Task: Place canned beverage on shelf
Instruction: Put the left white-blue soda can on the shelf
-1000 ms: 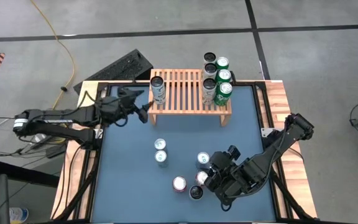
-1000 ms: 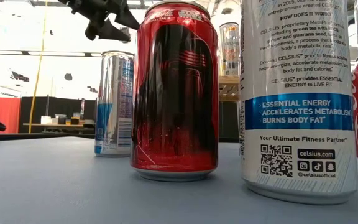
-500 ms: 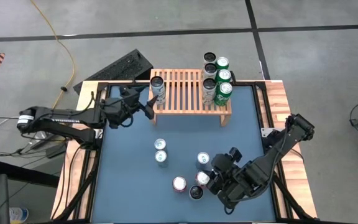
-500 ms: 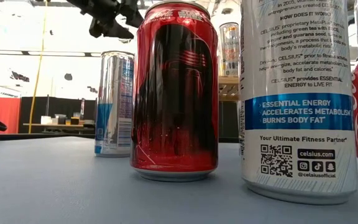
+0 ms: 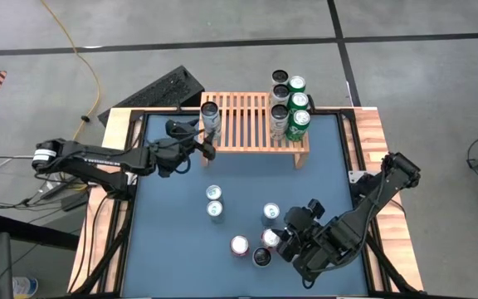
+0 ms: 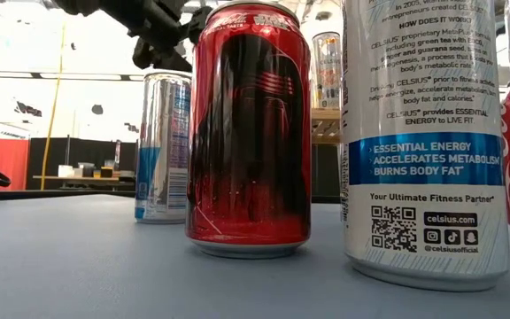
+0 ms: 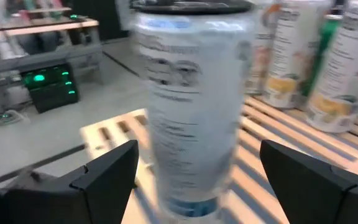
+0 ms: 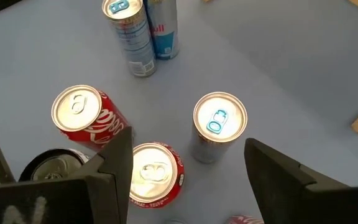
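From above, the shelf [image 5: 254,122] stood at the far edge of the blue surface [image 5: 173,241], carrying one pale can [image 5: 211,118] at its left end and a cluster of six cans [image 5: 290,106] at its right end. The left hand [image 5: 207,147] sat just beside the left end of the shelf, close to the pale can, fingers spread wide and holding nothing. The right hand [image 5: 282,238] hung over the group of loose cans [image 5: 251,229] near the front of the surface, fingers parted, nothing gripped. At surface level, a tall white can stood nearest, a red can to its side, and a silver-blue can [image 6: 163,147] behind. The left wrist view showed the pale can [image 7: 194,102] upright on the slats between the open fingers [image 7: 107,174]. The right wrist view looked down on a silver-topped can [image 8: 219,124] between the parted fingers [image 8: 118,163], apart from both.
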`<state>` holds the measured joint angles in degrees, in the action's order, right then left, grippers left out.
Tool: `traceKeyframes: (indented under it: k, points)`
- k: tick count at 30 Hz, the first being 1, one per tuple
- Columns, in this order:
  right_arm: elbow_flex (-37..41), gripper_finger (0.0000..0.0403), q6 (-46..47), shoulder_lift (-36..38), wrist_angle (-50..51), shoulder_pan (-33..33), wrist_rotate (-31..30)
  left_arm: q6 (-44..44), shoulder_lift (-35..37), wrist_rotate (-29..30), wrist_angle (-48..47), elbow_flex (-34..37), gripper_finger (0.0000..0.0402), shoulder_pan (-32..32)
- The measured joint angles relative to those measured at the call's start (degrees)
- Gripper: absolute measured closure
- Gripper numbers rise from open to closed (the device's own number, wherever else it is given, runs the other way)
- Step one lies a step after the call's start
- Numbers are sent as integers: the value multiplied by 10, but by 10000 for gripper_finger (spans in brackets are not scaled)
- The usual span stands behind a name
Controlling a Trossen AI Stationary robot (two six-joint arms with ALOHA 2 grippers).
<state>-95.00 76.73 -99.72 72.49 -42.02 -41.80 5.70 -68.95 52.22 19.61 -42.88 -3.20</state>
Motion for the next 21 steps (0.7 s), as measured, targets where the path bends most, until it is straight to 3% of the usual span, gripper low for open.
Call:
traceKeyframes:
  k: [4,8,18,21]
  points:
    - [0,159,0,0,1,0,0,-36,-15,-33,68,0,79,1]
    - [0,159,0,0,4,-4,0,-56,-15,-9,71,0,79,1]
    - [0,159,-1,0,8,-4,-1,-88,-15,-27,63,0,79,-1]
    - [0,159,-1,0,8,-4,-1,-150,-11,-85,65,-4,79,10]
